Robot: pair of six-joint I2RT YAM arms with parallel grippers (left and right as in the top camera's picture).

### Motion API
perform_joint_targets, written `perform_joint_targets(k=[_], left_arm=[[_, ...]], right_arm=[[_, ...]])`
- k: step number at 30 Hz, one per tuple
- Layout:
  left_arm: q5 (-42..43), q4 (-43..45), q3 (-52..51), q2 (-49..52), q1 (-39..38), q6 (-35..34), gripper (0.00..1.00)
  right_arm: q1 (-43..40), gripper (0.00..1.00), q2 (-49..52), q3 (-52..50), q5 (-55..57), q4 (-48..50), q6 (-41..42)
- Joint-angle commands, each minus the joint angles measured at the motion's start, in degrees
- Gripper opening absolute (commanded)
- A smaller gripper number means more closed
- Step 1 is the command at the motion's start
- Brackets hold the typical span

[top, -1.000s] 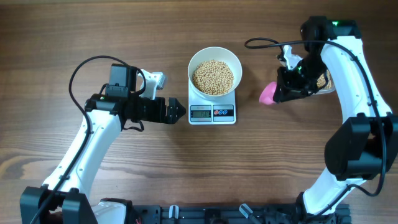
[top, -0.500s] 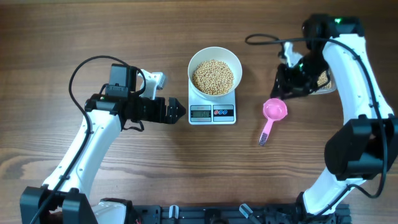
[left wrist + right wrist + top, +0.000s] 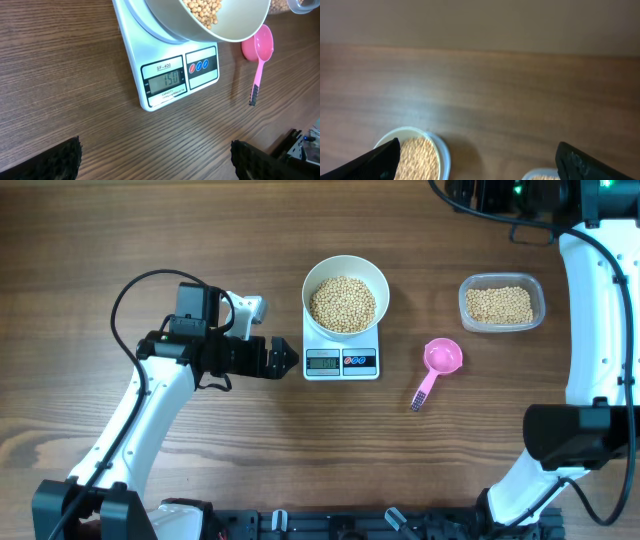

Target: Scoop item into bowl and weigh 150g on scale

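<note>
White-and-black twin arms, cabled.
Left arm (image 3: 140, 415) and right arm (image 3: 590, 310) are built of white links joined by black housings; a black cable (image 3: 130, 284) is looped off the left; the left gripper (image 3: 288, 358) is all black; a green light (image 3: 518, 188) is seen on the right.

Worktop (image 3: 200, 240) of matt brown wood grain; scale (image 3: 341, 364) smooth white plastic; scoop (image 3: 442, 357) glossy pink plastic; tub (image 3: 464, 302) clear plastic.

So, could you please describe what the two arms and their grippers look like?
Both arms have white links with black joints. A black cable loops over the left arm; the right arm shows a green light near its wrist. The left gripper and right gripper have black, rough-textured fingers.
</note>
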Motion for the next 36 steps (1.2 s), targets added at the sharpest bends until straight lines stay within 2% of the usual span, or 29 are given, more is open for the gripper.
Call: perform_joint_targets(k=[1, 8, 10, 15, 24, 28, 33, 36], left_arm=[[-0.3, 0.2, 1.1, 0.2, -0.2, 1.2, 1.00], [-0.3, 0.2, 1.1, 0.2, -0.2, 1.2, 1.00], [-0.3, 0.2, 1.1, 0.2, -0.2, 1.2, 1.00], [-0.3, 0.2, 1.1, 0.2, -0.2, 1.2, 1.00], [-0.3, 0.2, 1.1, 0.2, -0.2, 1.2, 1.00], [-0.3, 0.2, 1.1, 0.2, -0.2, 1.2, 1.00], [-0.3, 0.2, 1.1, 0.2, -0.2, 1.2, 1.00], [-0.3, 0.2, 1.1, 0.2, -0.2, 1.2, 1.00]], right_arm=[[-0.2, 1.00, -1.2, 0.8, 1.4, 2.7, 1.8], [-0.2, 1.00, -4.7, 0.8, 1.3, 3.3, 14.6], [-0.2, 1.00, -8.5, 0.8, 1.7, 0.4, 12.4], [-0.2, 1.00, -20.5, 0.8, 13.1, -12.5, 10.4], [-0.2, 1.00, -35.2, 0.6, 13.2, -30.8, 11.1], [-0.2, 1.00, -42.2, 0.3, 13.0, -31.4, 11.6], [-0.2, 1.00, -50.9, 0.3, 12.5, -31.7, 18.8], [-0.2, 1.00, -55.1, 0.3, 12.5, -31.7, 18.9]])
